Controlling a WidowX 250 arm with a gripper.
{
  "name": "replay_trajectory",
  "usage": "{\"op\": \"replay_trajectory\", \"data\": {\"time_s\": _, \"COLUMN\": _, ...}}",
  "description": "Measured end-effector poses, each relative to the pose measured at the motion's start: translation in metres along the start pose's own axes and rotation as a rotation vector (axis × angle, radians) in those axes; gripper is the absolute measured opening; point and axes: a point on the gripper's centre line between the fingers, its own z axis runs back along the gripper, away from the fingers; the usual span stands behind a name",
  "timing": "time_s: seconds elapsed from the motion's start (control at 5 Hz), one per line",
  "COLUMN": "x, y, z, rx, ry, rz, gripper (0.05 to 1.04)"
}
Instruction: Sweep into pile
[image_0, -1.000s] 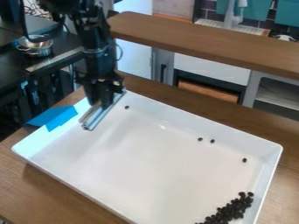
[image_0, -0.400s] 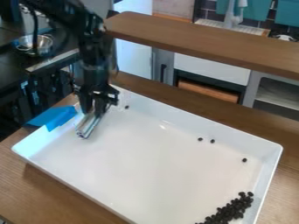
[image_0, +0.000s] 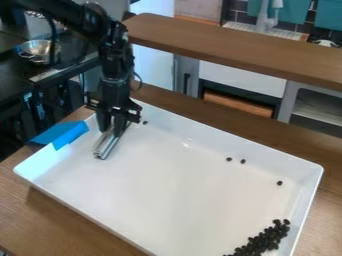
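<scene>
Most dark beads (image_0: 267, 240) are piled, four strays (image_0: 229, 159) are left, and a metal bar (image_0: 106, 146) is gripped by the jaws.

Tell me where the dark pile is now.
In the camera view, the pile sits at the lower right, inside the white tray, near its right-hand wall.

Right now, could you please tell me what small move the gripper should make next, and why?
I would probably ease the gripper and its metal bar slightly toward the lone dark bead near the tray's upper wall: it lies just past the bar's upper end, well apart from the pile at lower right.
</scene>
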Motion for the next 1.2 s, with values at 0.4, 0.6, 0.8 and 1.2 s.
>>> {"op": "replay_trajectory", "data": {"time_s": 0.4, "x": 0.002, "y": -0.028, "z": -0.002, "rx": 0.000, "ry": 0.009, "rz": -0.046, "gripper": 0.339}}
{"op": "replay_trajectory", "data": {"time_s": 0.6, "x": -0.007, "y": -0.048, "z": -0.002, "rx": -0.011, "ry": 0.023, "rz": -0.080, "gripper": 0.339}}
{"op": "replay_trajectory", "data": {"time_s": 0.8, "x": -0.015, "y": -0.076, "z": 0.001, "rx": -0.014, "ry": 0.020, "rz": -0.119, "gripper": 0.339}}
{"op": "replay_trajectory", "data": {"time_s": 1.2, "x": -0.022, "y": -0.111, "z": 0.004, "rx": -0.017, "ry": 0.012, "rz": -0.144, "gripper": 0.339}}
